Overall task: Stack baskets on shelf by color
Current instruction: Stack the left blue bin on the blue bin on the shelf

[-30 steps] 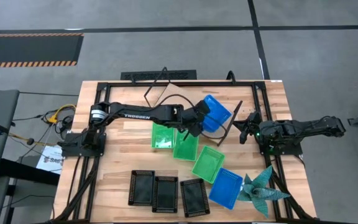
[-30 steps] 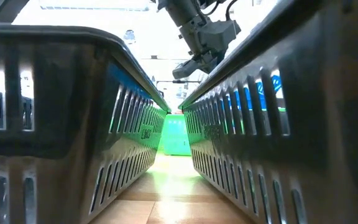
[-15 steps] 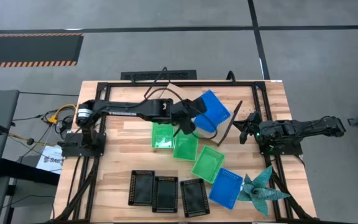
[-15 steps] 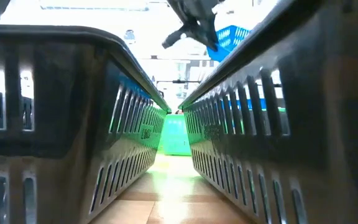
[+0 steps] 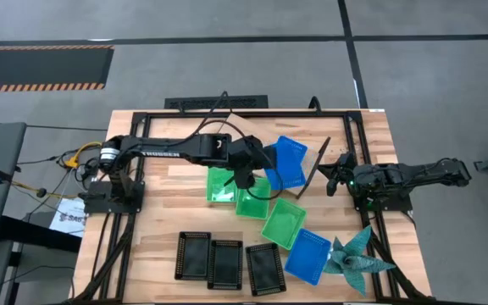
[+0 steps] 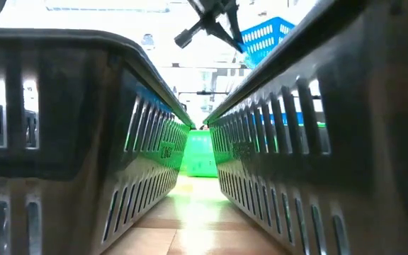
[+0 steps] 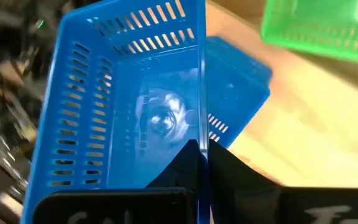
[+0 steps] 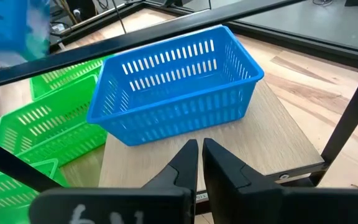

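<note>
My left gripper [image 5: 257,165] is shut on a blue basket [image 5: 286,159] and holds it in the air above the shelf; the low view shows this basket [image 6: 266,34] high up. A second blue basket [image 8: 173,87] stands upright on the light wooden shelf board [image 8: 272,137], whose black wire end frame [image 5: 316,169] shows in the high view. Three green baskets [image 5: 252,199] lie on the table beside the shelf. A third blue basket [image 5: 307,254] lies near the right front. Three black baskets [image 5: 224,264] stand in a row at the near edge. My right gripper [image 8: 199,165] waits slightly open at the shelf's right end. My left gripper holds the blue basket by the rim of one side wall [image 7: 201,124]. One finger [image 7: 182,165] is inside the basket and the other [image 7: 235,171] is outside. The basket is lifted clear and tilted, above the blue basket [image 7: 241,81] on the shelf.
A teal spiky star-shaped object [image 5: 354,258] lies at the table's near right corner beside the blue basket. Black metal frame bars [image 5: 358,144] run along the table's edges. Bare slatted tabletop [image 5: 168,203] shows left of the green baskets.
My left gripper has drawn back toward the table's left edge and risen, keeping its hold. The blue basket has gone with it: it has come up into the low view, shifted left over the shelf and turned about a little.
</note>
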You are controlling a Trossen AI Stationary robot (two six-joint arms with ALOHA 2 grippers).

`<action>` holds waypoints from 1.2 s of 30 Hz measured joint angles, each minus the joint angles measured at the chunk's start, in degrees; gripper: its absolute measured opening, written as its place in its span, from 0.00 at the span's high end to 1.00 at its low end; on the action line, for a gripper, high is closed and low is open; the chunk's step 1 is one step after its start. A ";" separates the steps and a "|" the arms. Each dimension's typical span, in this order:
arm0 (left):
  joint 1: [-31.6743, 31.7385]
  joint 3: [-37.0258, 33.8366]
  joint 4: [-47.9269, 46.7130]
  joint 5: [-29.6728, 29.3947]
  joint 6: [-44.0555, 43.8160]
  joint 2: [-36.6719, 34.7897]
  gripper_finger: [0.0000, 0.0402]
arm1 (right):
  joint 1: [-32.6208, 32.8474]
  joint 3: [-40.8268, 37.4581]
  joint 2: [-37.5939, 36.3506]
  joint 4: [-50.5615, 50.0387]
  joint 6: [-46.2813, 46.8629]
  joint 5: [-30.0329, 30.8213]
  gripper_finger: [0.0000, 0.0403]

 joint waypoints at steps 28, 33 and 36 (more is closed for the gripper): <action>6.88 -0.24 1.25 7.78 14.86 3.04 1.00 | -0.02 0.00 -0.02 -0.02 -0.48 0.04 0.87; 6.82 -1.94 1.05 7.65 15.87 3.04 1.00 | -0.02 0.00 -0.06 -0.02 -0.46 0.04 0.87; 6.89 -2.10 1.01 7.48 16.04 3.04 1.00 | -0.02 0.00 -0.04 -0.02 -0.46 0.04 0.87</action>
